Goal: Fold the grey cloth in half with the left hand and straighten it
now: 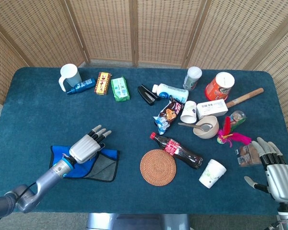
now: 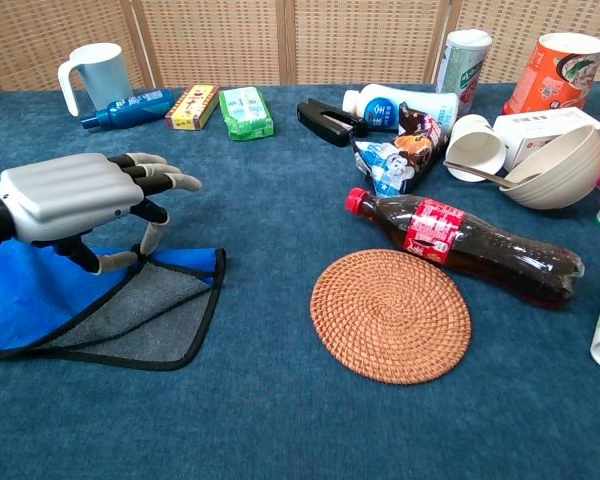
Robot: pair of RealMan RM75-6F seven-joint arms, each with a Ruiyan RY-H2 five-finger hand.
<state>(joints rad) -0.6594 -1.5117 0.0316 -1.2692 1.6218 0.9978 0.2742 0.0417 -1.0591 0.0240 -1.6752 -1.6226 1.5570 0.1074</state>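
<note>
Over at the near left of the table (image 1: 33, 105), the grey cloth (image 2: 145, 318) lies partly folded, its blue side turned over the top and a grey triangle showing at the right, all edged in black. Above it hangs the left hand (image 2: 75, 195), palm down, fingers apart and reaching forward past the cloth's far edge. One fingertip (image 2: 145, 245) dips toward the blue corner, though I cannot tell whether it touches. The thumb and forefinger of that hand are closing together at the cloth's folded corner. From overhead the same left hand (image 1: 86, 146) covers the cloth's middle, with the forearm running back toward the table's near left corner.

Far across, at the near right edge, the right hand (image 1: 276, 172) hovers palm down with fingers spread, holding nothing, just beside a small brown packet (image 1: 247, 154).

Right of the cloth sits a round woven coaster (image 2: 390, 315), and just beyond it a cola bottle (image 2: 465, 245) lies on its side, red cap pointing left. A white paper cup (image 1: 212, 173) lies tipped near the coaster's right. Farther back stand a beige bowl (image 2: 555, 165) with a spoon in it, a snack bag (image 2: 400, 150), a white lotion bottle (image 2: 395, 105) and a black stapler (image 2: 325, 120). Along the far left, a white mug (image 2: 95, 75), a blue bottle (image 2: 130, 105), a yellow-red box (image 2: 192, 106) and a green packet (image 2: 245, 112) are lined up.
</note>
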